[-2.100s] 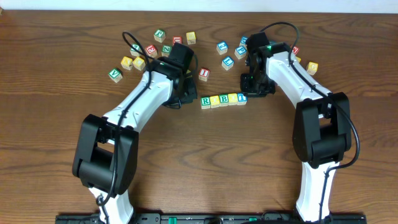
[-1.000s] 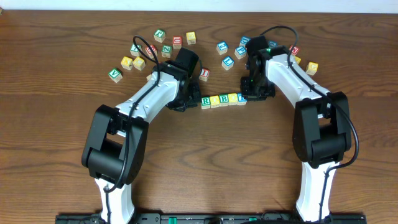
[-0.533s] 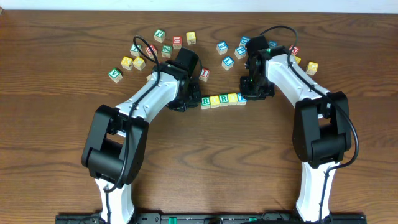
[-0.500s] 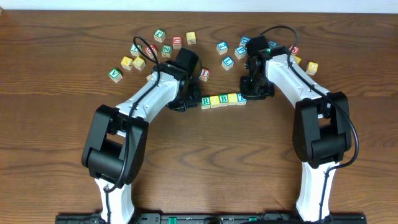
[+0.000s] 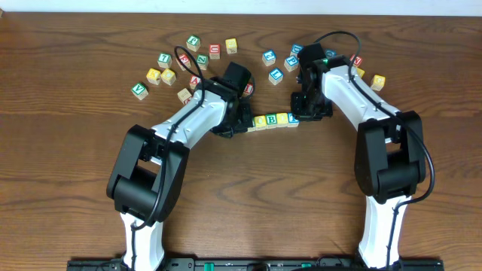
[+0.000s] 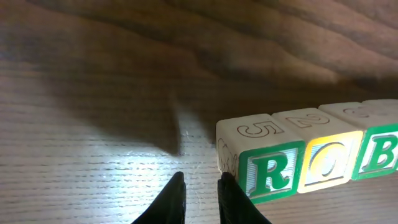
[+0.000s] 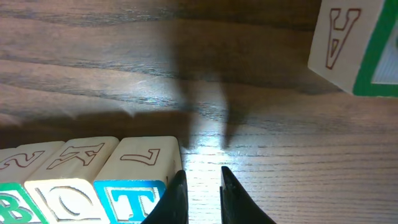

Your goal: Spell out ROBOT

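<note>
A row of letter blocks (image 5: pixel 277 119) lies on the table. In the left wrist view it reads R (image 6: pixel 268 169), O (image 6: pixel 324 157), B (image 6: pixel 377 147). In the right wrist view it ends B (image 7: pixel 9 200), O (image 7: pixel 65 190), T (image 7: pixel 140 182). My left gripper (image 6: pixel 200 186) is slightly open and empty, its right finger against the R block's left side. In the overhead view (image 5: pixel 241 121) it covers the R block. My right gripper (image 7: pixel 200 185) is slightly open and empty, its left finger against the T block's right side. It shows in the overhead view (image 5: pixel 305 114).
Loose letter blocks lie scattered behind the row, one group at the upper left (image 5: pixel 167 69), another at the upper right (image 5: pixel 276 65). A green-edged A block (image 7: pixel 353 45) stands just beyond my right gripper. A yellow block (image 5: pixel 378 80) lies far right.
My left gripper has moved right, up to the row's left end, and now covers the R block in the overhead view. My right gripper has stayed at the T end.
</note>
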{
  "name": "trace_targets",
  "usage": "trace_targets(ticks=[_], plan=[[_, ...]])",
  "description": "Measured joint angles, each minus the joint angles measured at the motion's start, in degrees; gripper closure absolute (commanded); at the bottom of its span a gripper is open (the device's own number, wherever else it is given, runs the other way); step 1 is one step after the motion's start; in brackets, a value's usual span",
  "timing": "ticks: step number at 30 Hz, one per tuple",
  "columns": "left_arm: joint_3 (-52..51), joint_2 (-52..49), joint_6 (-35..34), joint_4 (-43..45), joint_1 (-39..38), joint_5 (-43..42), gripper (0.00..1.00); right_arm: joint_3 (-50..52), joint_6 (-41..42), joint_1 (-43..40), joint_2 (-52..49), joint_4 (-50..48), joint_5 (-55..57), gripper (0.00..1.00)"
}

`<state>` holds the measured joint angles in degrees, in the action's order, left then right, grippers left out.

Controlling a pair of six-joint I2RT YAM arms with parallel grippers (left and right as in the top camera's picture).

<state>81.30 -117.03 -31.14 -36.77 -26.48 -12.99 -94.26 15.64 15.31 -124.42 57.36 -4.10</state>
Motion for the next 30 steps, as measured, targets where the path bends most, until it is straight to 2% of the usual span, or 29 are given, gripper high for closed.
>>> trace_targets(ticks=[16,30], plan=[[-0.02,0.00,0.17,1.09,0.11,0.31,0.81,0.00,-1.88,0.42,0.00,0.02,0.15,0.88],[-0.02,0.00,6.45,-0.46,0.37,1.81,0.81,0.00,-4.04,2.67,0.00,0.13,1.90,0.90]])
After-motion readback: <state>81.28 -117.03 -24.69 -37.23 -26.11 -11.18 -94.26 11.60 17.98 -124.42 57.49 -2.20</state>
